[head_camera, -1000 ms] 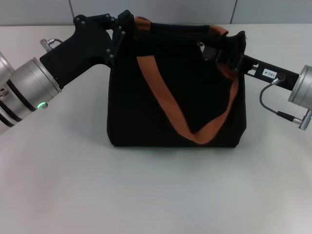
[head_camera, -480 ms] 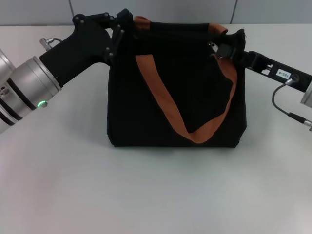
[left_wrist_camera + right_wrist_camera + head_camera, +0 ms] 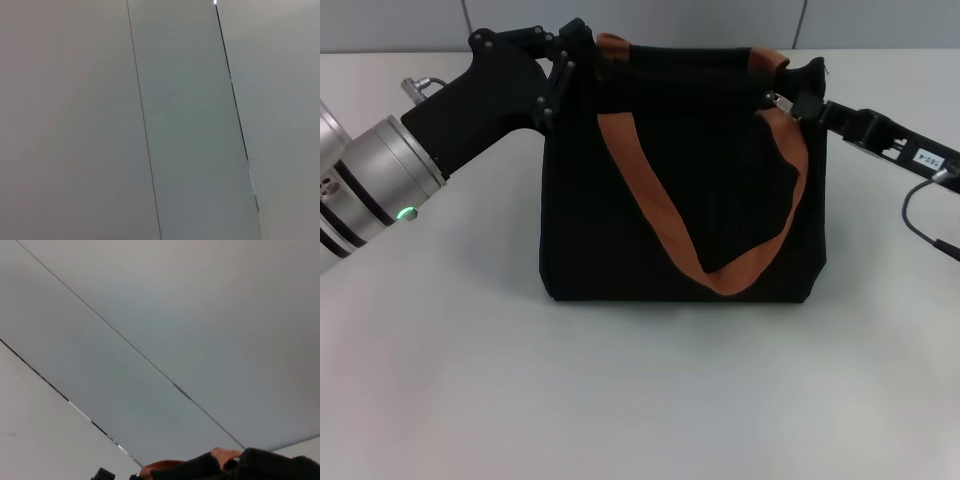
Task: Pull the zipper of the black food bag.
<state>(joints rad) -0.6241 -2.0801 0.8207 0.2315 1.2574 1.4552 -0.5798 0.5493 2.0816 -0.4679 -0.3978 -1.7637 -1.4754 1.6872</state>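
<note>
Since earlier frames, my right gripper [image 3: 798,98] drew zipper [image 3: 779,99] rightward along bag top, from mid-right toward right corner; forearm now runs off frame edge. Far side to middle: black food bag [image 3: 680,190] upright on white table [image 3: 620,390], orange-brown strap [image 3: 720,270] looping down front panel. Silver pull tab sits at right top corner, pinched in my right fingers. My left gripper [image 3: 565,50] clamped on bag's top left corner, arm angled up from left. Wall panels [image 3: 190,120] behind.
</note>
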